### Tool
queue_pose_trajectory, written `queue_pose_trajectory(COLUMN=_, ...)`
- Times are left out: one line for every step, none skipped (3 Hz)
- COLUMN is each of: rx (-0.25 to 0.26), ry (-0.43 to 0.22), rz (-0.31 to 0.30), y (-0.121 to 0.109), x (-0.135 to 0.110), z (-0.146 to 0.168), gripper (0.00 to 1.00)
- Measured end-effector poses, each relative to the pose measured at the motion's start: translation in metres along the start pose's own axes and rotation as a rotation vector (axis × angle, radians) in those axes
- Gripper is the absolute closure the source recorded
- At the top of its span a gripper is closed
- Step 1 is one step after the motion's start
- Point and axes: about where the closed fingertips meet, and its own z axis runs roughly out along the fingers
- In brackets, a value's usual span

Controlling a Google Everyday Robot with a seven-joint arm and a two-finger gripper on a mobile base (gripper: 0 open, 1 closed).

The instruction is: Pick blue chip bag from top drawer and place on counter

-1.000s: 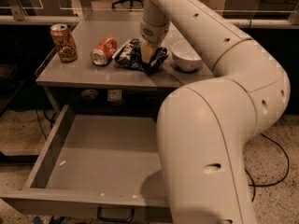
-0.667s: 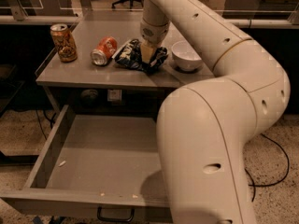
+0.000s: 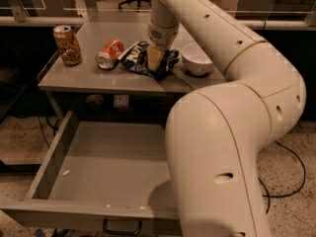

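The blue chip bag [image 3: 132, 57] lies crumpled on the counter [image 3: 94, 80], between a tipped orange-red can and a white bowl. My gripper [image 3: 155, 59] points straight down onto the middle of the bag and touches it. The arm reaches in from the lower right and covers the bag's middle. The top drawer [image 3: 106, 157] is pulled fully out below the counter, its bottom holding only a few crumbs, its black handle [image 3: 122, 227] at the front edge.
An orange-red can [image 3: 109, 54] lies on its side left of the bag. A brown-gold can [image 3: 67, 45] stands upright at the counter's left. A white bowl [image 3: 196, 59] sits right of the bag. My arm's large body fills the right foreground.
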Motion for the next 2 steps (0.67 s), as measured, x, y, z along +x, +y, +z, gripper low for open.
queue_pose_trajectory(rx=0.0, ry=0.0, rz=0.0, y=0.0, x=0.0, z=0.0, gripper=0.0)
queue_pose_trajectory(rx=0.0, ry=0.0, rz=0.0, y=0.0, x=0.0, z=0.0, gripper=0.0)
